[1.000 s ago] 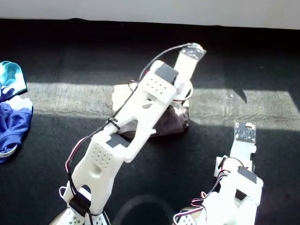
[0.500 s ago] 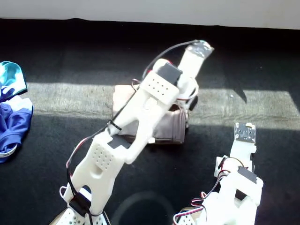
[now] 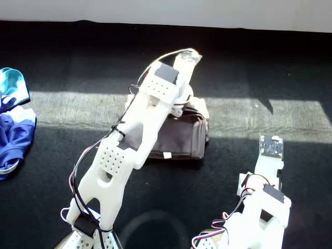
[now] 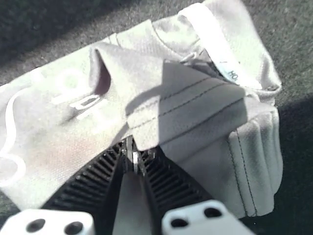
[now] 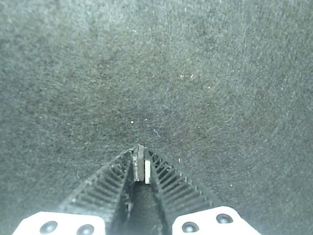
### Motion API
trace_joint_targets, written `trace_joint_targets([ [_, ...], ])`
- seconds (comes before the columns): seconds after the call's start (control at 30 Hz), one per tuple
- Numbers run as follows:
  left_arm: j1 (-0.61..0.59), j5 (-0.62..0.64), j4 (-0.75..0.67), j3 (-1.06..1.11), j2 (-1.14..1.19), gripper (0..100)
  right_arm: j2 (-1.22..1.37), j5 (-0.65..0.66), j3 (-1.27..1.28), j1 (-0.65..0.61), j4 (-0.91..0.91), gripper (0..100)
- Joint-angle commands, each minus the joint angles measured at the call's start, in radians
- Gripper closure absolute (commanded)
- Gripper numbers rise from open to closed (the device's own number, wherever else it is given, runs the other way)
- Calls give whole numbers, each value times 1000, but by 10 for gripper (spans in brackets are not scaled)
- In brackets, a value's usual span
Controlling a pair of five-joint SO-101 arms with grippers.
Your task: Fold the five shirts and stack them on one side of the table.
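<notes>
A folded grey shirt with white print lies in the middle of the black table, partly in a sunlit band. My left arm stretches across it from the near left. In the left wrist view my left gripper is shut, its tips pinching the edge of a raised flap of the grey shirt. From above, the arm hides most of the left gripper at the shirt's far edge. My right arm sits at the near right. My right gripper is shut with nothing in it, over bare black cloth.
A blue shirt and a teal one lie bunched at the table's left edge. A white wall runs along the back. Open black cloth spreads to the right of the grey shirt.
My left arm has swung leftward over the shirt. The grey shirt, bunched under the gripper before, now lies flatter with more of its right side showing. The right arm has kept still.
</notes>
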Motion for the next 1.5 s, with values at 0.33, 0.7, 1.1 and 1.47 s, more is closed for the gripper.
trace_joint_targets([
  [0.33,102,2,-290,-125,5,886,5,-6,13,24,-18,992],
  [0.7,-39,0,-2,-217,-39,833,-1,-6,7,24,-13,992],
  [1.1,-289,3,218,-248,-199,829,111,-123,-739,-119,484,890],
  [1.47,-446,-8,137,621,-719,829,763,-318,-1395,-595,693,839],
])
